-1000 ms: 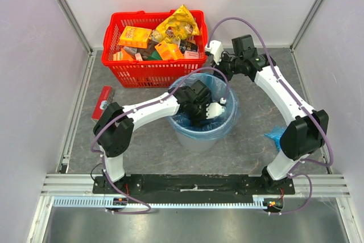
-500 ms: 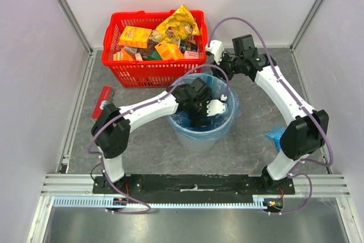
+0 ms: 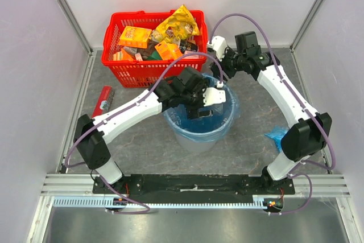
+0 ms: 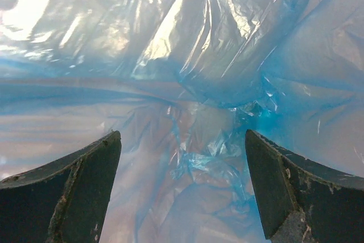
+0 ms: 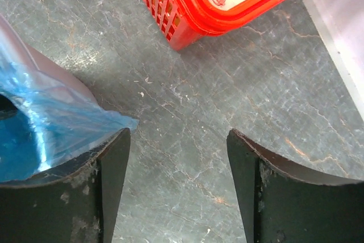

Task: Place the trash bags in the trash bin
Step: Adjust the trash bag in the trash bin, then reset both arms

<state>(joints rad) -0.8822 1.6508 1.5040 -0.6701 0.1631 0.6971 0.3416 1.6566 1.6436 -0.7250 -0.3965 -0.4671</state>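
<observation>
The left gripper (image 4: pixel 182 140) is reaching down inside the trash bin (image 3: pixel 196 142), I think for spreading the film. Its jaws are standing wide apart, gripping nothing. The trash bag (image 4: pixel 187 72), thin, glossy and wrinkled, is lining the smooth grey bin and folding over its rim. The right gripper (image 5: pixel 177 135) is hovering by the far rim, open and empty. Another blue bundle (image 3: pixel 274 136) is lying on the table (image 3: pixel 148 146).
</observation>
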